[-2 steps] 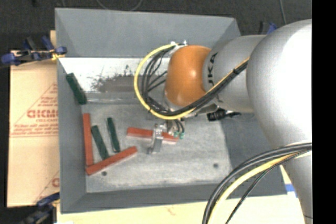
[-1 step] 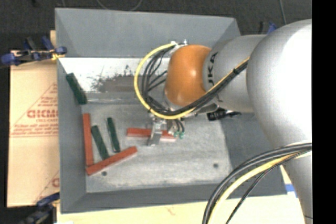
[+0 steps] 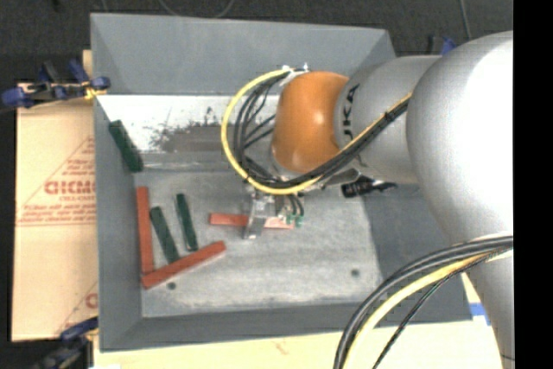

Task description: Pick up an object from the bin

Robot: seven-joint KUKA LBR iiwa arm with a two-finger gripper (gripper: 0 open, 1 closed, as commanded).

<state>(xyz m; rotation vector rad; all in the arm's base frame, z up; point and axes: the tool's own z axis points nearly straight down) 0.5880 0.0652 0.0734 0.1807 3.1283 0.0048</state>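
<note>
The jaws are standing low over the middle of the bin floor, under the arm's orange cover point(image 3: 307, 121). From this view you cannot tell how far open they are, or whether anything is sitting between them.

You are looking at a grey metal bin point(image 3: 242, 56) that is holding a few loose flat bars.

- A small red strip point(image 3: 228, 220) is lying flat at the centre of the floor. Its right end is showing on the other side of the jaws.
- A long red bar point(image 3: 143, 225) is lying along the left wall.
- Two dark green bars point(image 3: 162, 233) point(image 3: 185, 222) are lying side by side near it.
- A red-brown bar point(image 3: 183, 264) is lying slantwise below them, its lower end near the foot of the long red bar.
- A further dark green bar point(image 3: 125, 145) is lying in the far left corner, well apart from the jaws.
</note>
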